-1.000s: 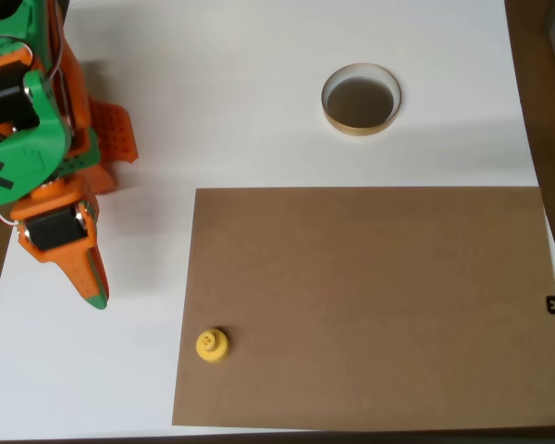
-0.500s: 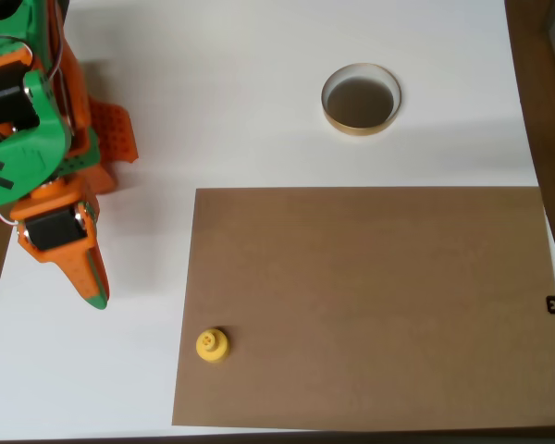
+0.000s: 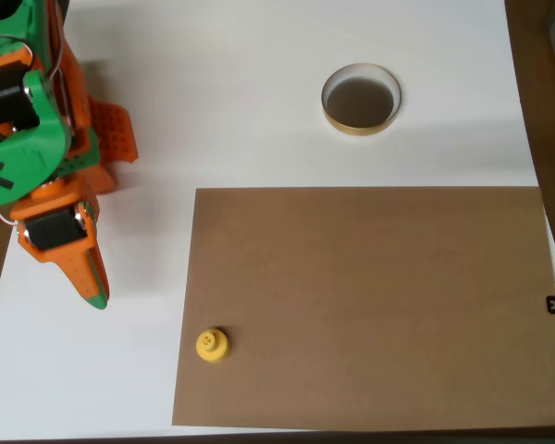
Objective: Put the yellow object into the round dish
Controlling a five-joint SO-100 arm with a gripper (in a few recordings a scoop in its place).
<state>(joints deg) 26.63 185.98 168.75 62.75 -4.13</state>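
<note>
The yellow object (image 3: 212, 345) stands knob up on the lower left corner of a brown board (image 3: 370, 305) in the overhead view. The round dish (image 3: 361, 99), tan rimmed with a dark inside, rests on the white table near the top, right of centre, with nothing in it. My gripper (image 3: 97, 296) is at the left edge, an orange wedge with a green tip pointing down the picture. Its fingers lie together with nothing between them. It is well to the left of and above the yellow object, apart from it.
The green and orange arm (image 3: 23, 111) takes up the upper left corner. The white table (image 3: 213, 83) ends at the right on a darker brown strip (image 3: 546, 111). A small black tag (image 3: 552, 304) sits at the board's right edge.
</note>
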